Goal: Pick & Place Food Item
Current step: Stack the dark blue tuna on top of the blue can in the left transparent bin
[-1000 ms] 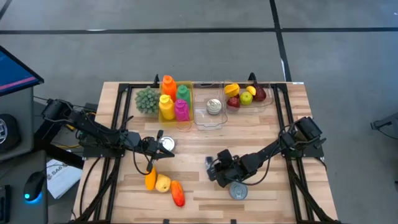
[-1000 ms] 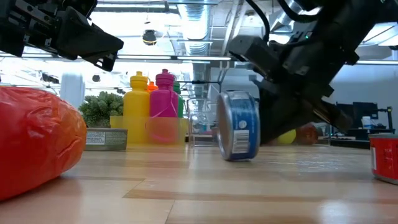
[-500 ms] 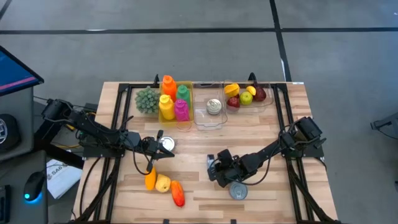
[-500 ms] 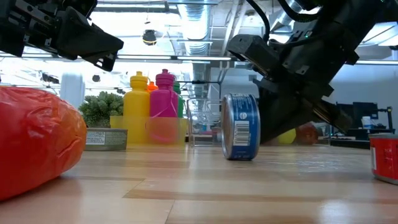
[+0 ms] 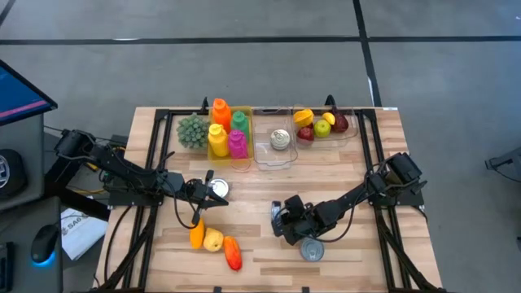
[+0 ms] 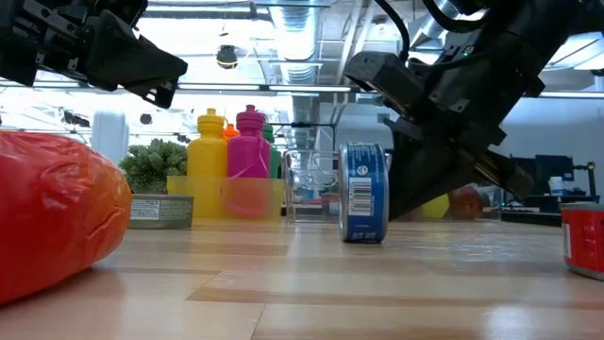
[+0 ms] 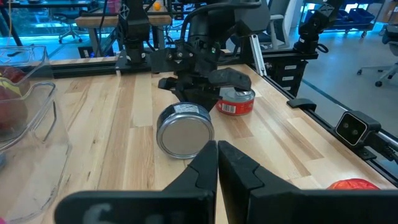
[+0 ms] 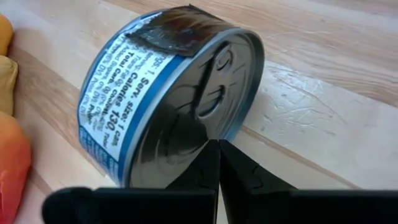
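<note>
While both arms sit over the wooden table (image 5: 342, 268), the right gripper (image 5: 281, 221) has its fingers clenched together, nothing between them; its tips are just beside the blue-labelled can (image 6: 363, 206), which stands on its rim near the table's middle; whether they touch the can I cannot tell; right wrist view shows the closed fingers (image 8: 217, 168) right up against the can's pull-tab lid; readable on the label: "Serv. size: 1 can", "Calories 130", "Total Fat"; brand not legible.

Left gripper (image 5: 208, 181) also clenched, empty, hovering by a closed silver tin (image 5: 218, 190) on the table's left half; below it lie an orange fruit (image 5: 196, 236), a yellow fruit (image 5: 213, 240) and a red pepper-like piece (image 5: 234, 253), close together.

Red-labelled can (image 5: 311, 250) stands upright just beside the right gripper, toward the front edge.

Containers along the back edge: yellow-tinted bin (image 5: 242, 161) holds four bottles, orange (image 5: 220, 111), green (image 5: 238, 121), yellow (image 5: 217, 140), pink (image 5: 237, 144); middle clear bin (image 5: 264, 155) holds one round silver tin (image 5: 280, 139); right clear bin (image 5: 352, 134) holds mixed red, yellow and green fruit (image 5: 321, 124); green leafy vegetable (image 5: 192, 130) sits on the table just beside the bottle bin.
</note>
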